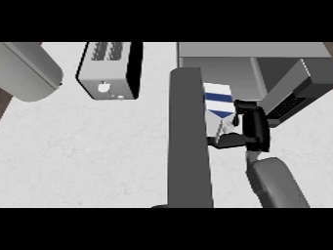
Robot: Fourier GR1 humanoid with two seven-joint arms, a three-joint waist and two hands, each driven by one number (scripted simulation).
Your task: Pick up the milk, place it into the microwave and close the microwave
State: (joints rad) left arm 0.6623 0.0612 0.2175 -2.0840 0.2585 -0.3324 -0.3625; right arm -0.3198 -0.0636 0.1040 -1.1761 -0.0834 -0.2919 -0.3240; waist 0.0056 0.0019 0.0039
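At the table's (90, 146) far left corner lies a large grey cylinder (21, 71), and beside it along the far edge stands a toaster (111, 71); neither matters to the step. A dark fingertip shows at the near left edge, too little to tell how the left hand is set. The microwave's open door (190, 141) runs edge-on from far to near through the middle. Just right of it stands the milk (218, 110), a white carton with blue bands, near the mouth of the microwave (270, 68) at the far right. The right hand (252, 129) curls round the carton's near right side, thumb underneath. Judging by this, the carton should travel upright and clear the door's edge before going into the cavity.
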